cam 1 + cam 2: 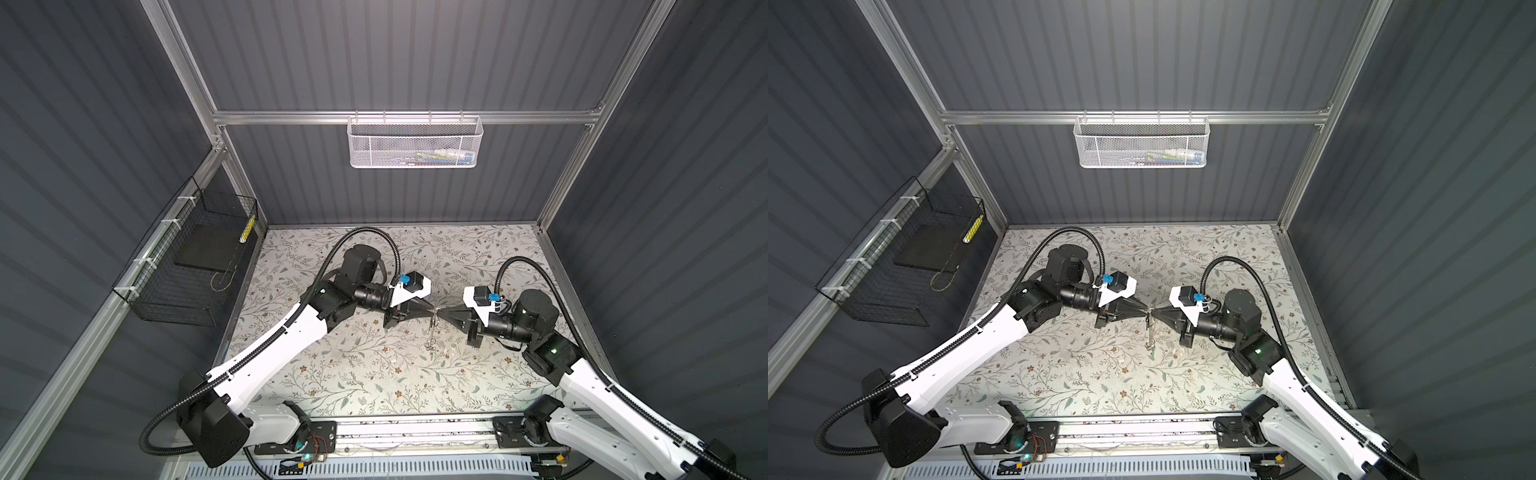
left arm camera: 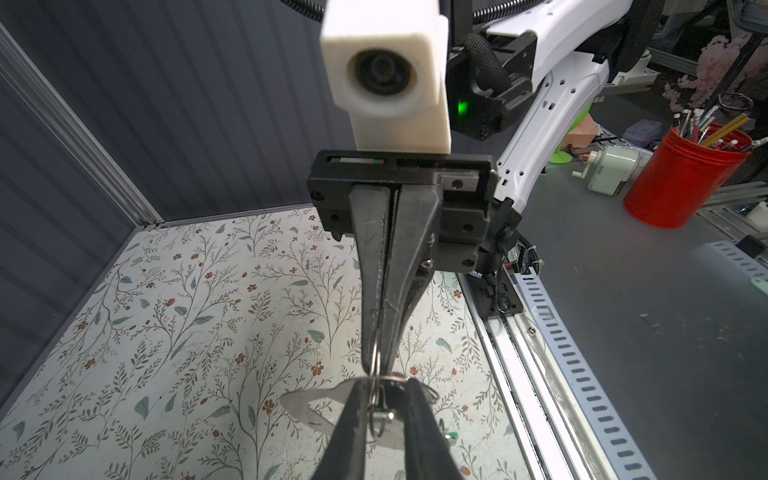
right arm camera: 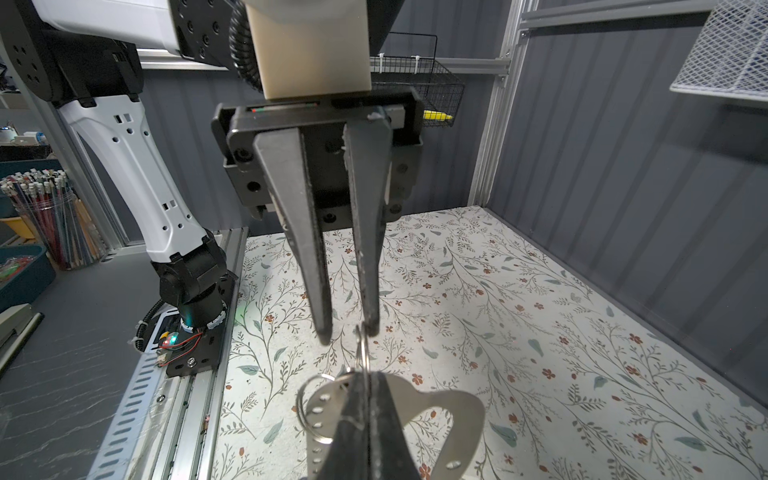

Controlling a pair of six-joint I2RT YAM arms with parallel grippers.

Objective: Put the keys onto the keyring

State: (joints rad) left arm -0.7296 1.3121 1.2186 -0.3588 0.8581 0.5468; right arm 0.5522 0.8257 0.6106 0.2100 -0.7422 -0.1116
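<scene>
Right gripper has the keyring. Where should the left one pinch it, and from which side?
Pinch the bare arc of the keyring that sticks out past the tips of the right gripper, coming straight in from the side opposite it. The ring stands edge-on between the open jaws of the left gripper, so they would likely close on its flat faces.

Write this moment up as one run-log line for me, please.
left gripper: open, keyring between tips | right gripper: shut on keyring | height: above table
</scene>
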